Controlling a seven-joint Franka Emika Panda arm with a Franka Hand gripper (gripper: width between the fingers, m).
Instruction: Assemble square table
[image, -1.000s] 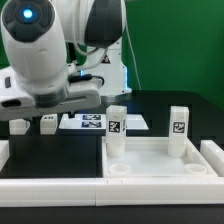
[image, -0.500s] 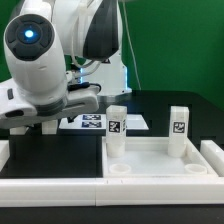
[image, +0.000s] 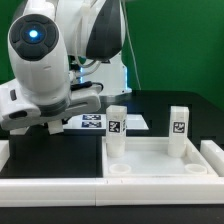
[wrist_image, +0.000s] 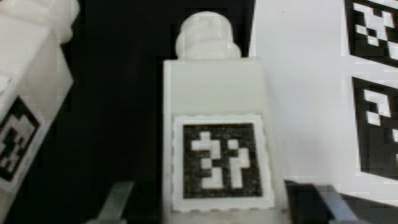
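Note:
The white square table top (image: 160, 166) lies at the exterior view's lower right, with two white tagged legs (image: 117, 126) (image: 179, 124) standing upright at its far corners. In the wrist view a loose white leg (wrist_image: 214, 120) lies on the black table, tag facing up. My gripper (wrist_image: 217, 205) is closing, with one finger (wrist_image: 121, 200) on each side of this leg's near end. A second loose leg (wrist_image: 25, 90) lies beside it. In the exterior view the arm's hand (image: 35, 105) hides most of both loose legs and of the fingers.
The marker board (image: 98, 122) lies behind the table top and shows at the edge of the wrist view (wrist_image: 365, 90). A white bar fence (image: 50, 186) runs along the front, with a piece at the exterior view's left (image: 4, 150).
The arm has moved down and slightly toward the exterior view's right. It now covers most of the two loose legs that showed beside the marker board a second ago.

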